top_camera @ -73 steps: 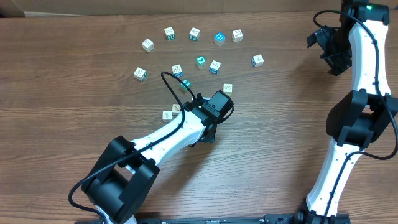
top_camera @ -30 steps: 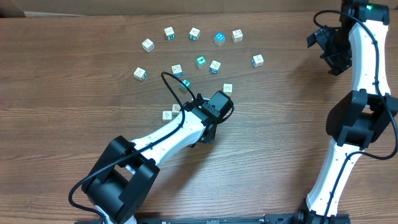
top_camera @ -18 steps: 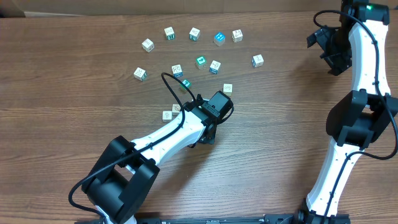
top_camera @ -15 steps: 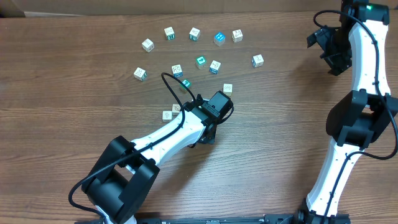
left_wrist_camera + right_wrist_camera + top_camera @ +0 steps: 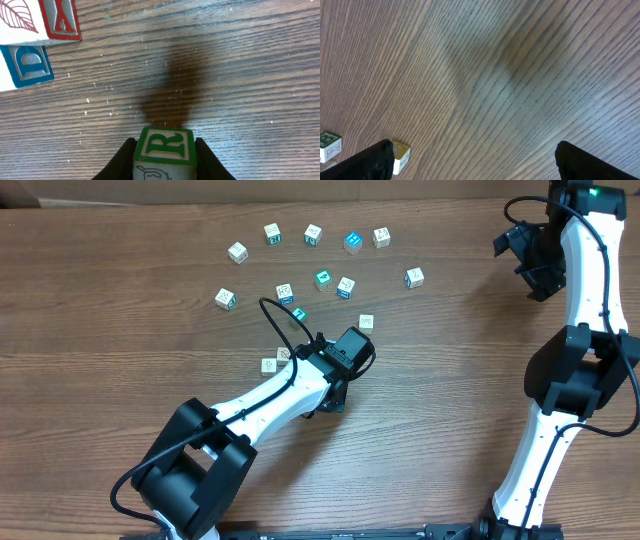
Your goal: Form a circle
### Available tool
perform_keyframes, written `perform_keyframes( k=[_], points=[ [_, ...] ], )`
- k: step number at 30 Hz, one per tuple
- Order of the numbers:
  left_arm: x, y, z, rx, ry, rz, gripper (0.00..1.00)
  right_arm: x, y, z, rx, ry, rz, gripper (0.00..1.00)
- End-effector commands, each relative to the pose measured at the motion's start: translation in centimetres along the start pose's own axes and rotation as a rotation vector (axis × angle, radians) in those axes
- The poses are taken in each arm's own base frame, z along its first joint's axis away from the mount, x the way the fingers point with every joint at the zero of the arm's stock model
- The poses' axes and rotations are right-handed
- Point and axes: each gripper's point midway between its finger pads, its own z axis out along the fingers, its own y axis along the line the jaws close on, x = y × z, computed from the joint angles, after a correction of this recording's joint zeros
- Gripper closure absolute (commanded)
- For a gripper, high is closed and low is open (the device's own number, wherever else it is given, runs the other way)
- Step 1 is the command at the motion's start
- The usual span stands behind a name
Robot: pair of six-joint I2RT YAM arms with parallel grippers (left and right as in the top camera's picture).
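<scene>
Nothing moved: left gripper (image 5: 164, 156) jaws clamp the R cube (image 5: 163, 145).

The left arm (image 5: 275, 392) stretches low and diagonally out from its base, wrist tipped downward; the left gripper (image 5: 164, 159) is clamped on a green-lettered cube (image 5: 163, 146), one dark finger against each side; the right arm (image 5: 588, 300) reaches far out over the table, elbow bent; the right gripper (image 5: 472, 157) hangs with jaws spread wide, holding nothing.
</scene>
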Motion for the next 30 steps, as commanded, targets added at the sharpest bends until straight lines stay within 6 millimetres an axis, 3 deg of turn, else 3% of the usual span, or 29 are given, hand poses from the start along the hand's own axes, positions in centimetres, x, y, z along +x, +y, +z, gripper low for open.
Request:
perform_keyframes(
  k=[1, 17, 30],
  points=[
    [0.2, 0.1, -0.2, 0.007, 0.001, -0.011, 0.88, -0.5, 0.4, -1.7, -0.030, -0.034, -0.003, 0.00],
    [-2.2, 0.0, -0.3, -0.004, -0.103, -0.023, 0.86, -0.5, 0.4, -1.7, -0.030, -0.034, -0.003, 0.00],
    [-1.7, -0.1, 0.9, -0.016, -0.075, -0.015, 0.87, -0.5, 0.4, -1.7, -0.030, -0.034, -0.003, 0.00]
  ],
)
